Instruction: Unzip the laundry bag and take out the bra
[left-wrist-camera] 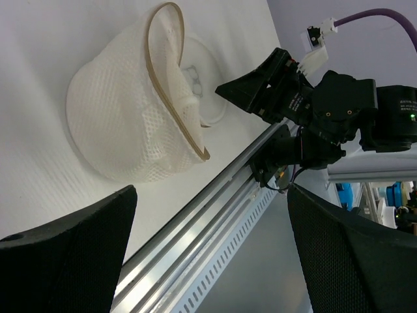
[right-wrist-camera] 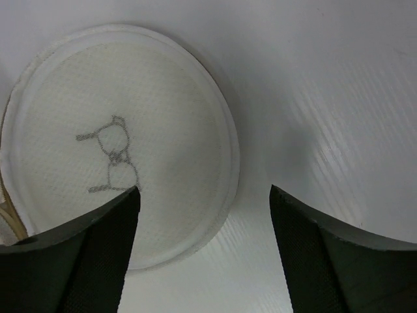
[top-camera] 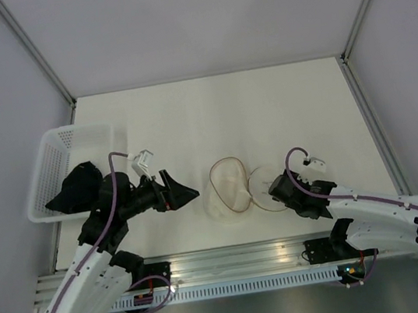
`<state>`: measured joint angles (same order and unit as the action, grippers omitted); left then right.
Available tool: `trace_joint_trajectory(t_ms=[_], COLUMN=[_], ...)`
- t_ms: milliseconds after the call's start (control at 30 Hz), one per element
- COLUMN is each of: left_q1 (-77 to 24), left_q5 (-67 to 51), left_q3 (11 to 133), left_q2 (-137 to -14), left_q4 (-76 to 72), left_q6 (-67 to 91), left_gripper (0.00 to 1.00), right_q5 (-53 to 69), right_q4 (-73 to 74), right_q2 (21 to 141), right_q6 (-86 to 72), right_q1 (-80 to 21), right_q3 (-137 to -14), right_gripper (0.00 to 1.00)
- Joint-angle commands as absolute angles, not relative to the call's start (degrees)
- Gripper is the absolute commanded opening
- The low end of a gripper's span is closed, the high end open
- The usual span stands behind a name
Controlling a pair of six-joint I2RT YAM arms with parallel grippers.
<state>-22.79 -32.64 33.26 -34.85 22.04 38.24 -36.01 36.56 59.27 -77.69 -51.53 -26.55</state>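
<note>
The laundry bag (top-camera: 228,187) lies unzipped at mid-table (top-camera: 211,117), its round flap (right-wrist-camera: 117,143) flat beside the dome. The black bra (top-camera: 80,187) sits in the white basket (top-camera: 44,161), well apart from the bag. The left gripper (top-camera: 186,194) beside the pouch and the right gripper (top-camera: 281,191) over the flap are both spread wide, holding nothing. Removal looks complete; next, likely, the right gripper grips the flap.
</note>
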Motion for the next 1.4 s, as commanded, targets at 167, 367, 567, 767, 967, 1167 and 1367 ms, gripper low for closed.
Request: trace_joint_trajectory(t_ms=[167,367,567,767,967,1167,1367], left_q1=[-32.4,-32.4,-32.5,-32.4,-32.4,-32.4,-32.4], left_q5=[-21.0,-19.0,-16.7,-12.6,-7.4,-3.4,-1.0], left_q3=[34.0,34.3,33.8,34.3,33.8,31.1,29.1], left_q2=[-41.4,-40.4,-38.5,-37.1,-35.9,-35.4,-34.8], left_q4=[13.3,13.8,15.3,18.6,21.8,22.3,22.8], left_q6=[39.6,39.3,39.4,39.3,41.7,45.1,47.5], left_gripper=[1.00,1.00,1.00,1.00,1.00,1.00,1.00], right_q5=[-32.7,-33.7,-45.5,-47.4,-31.4,-34.2,-33.2], right_q4=[28.8,27.2,38.6,28.2,20.0,19.1,16.3], right_q2=[61.5,62.5,53.1,50.4,64.8,83.0,92.2], right_q6=[-81.7,-81.6,-77.3,-50.9,-28.3,-15.5,-11.2], right_q1=[-51.2,-50.5,-50.6,-50.6,-51.8,-64.8,-75.1], right_q3=[-21.7,-21.4,-30.1,-42.1,-52.7,-60.4,-63.3], right_gripper=[0.61,0.01,0.01,0.00,0.00,0.00,0.00])
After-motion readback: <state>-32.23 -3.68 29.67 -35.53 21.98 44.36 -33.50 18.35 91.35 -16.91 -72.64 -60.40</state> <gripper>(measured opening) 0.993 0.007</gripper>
